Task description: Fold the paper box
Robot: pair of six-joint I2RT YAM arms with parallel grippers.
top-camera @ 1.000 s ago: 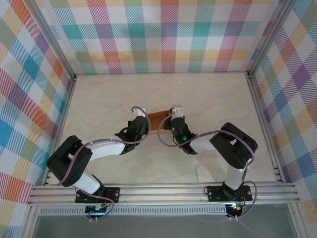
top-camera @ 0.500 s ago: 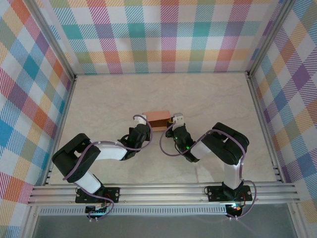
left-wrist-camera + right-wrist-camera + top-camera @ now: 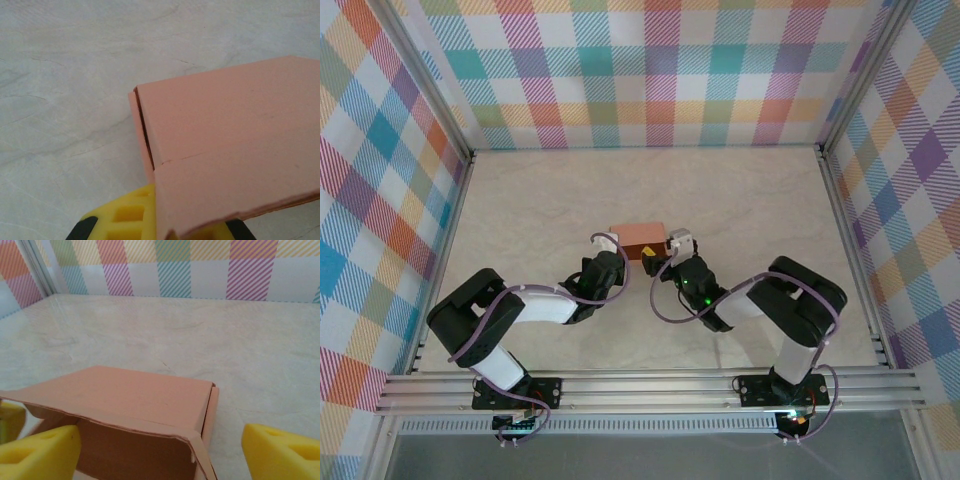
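The paper box [image 3: 638,237] looks nearly folded, 1 edge gaping, with the left gripper [image 3: 607,241] pinching its card and the right gripper [image 3: 673,243] spread wide.

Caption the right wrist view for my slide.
Right claw open astride the salmon paper box on the pale table.

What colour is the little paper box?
The paper box is plain salmon-orange, clearest in the left wrist view.
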